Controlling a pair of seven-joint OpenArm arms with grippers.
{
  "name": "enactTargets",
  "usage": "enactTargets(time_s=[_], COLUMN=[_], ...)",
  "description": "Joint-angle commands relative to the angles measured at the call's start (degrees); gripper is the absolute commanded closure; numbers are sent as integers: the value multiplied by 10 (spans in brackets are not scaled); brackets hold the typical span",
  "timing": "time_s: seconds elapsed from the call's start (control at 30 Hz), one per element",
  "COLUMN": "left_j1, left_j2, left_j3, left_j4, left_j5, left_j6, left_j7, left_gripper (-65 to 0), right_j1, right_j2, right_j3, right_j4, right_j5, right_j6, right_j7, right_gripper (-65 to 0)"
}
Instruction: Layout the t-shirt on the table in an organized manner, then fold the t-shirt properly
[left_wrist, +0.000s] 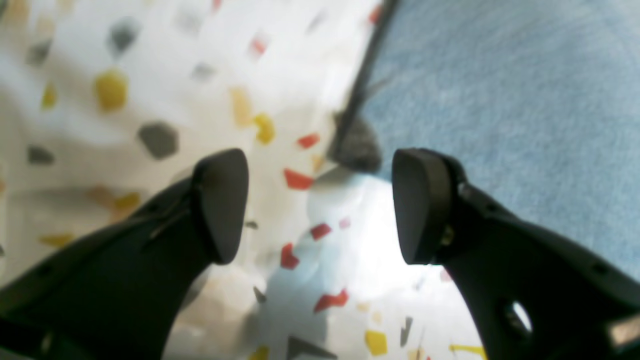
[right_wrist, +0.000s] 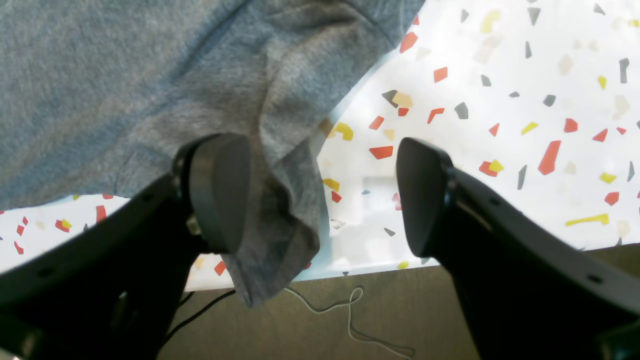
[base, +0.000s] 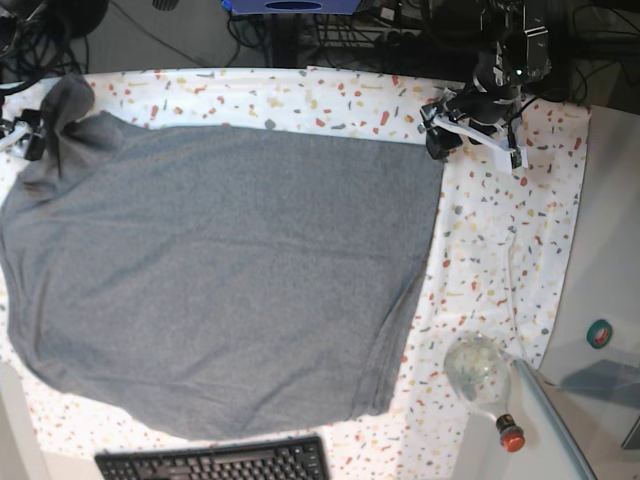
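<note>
Shirt spread mostly flat: the t-shirt (base: 215, 280) is lying across the table (base: 500, 250), covering most of its left and middle, with hems and a sleeve still uneven. At base-view far left, the right gripper (right_wrist: 322, 195) is sitting by the table edge with jaws standing apart and gripping nothing; a bunched flap of grey fabric is draping beside one finger and hanging past the table edge. Moving right, the shirt's long straight edge is running left to right. At upper right, the left gripper (left_wrist: 320, 205) is resting just beside the shirt's top right corner, fingers spread, empty, cloth lying off to one side. Judging from this, each arm is nearest its own top corner, so straightening likely starts there. A bottle (base: 482, 375) is lying lower right, apart from the shirt.
</note>
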Motion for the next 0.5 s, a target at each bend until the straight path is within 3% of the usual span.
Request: enactTargets(time_s=[0.0, 0.23, 0.37, 0.43, 0.47], left_j1=[-14, -34, -47, -50, -50], left_j2=[-4, -1, 0, 0, 0], left_j3=[1, 42, 47, 47, 46], left_j4=[-1, -22, -41, -53, -58], left_j5=[-1, -1, -2, -2, -2], left_j6=[0, 0, 0, 0, 0], left_j7=[0, 1, 1, 1, 1], left_gripper=[-436, -426, -421, -357, -293], right_j1=[-5, -22, -2, 12, 21], right_j2=[10, -50, -49, -35, -28], right_j3=[3, 59, 66, 66, 66], right_j4=[16, 72, 48, 17, -1], right_j5=[8, 8, 8, 8, 8], right_j6=[3, 18, 18, 18, 18], right_j7=[6, 35, 35, 35, 34], right_gripper=[-431, -431, -431, -431, -431])
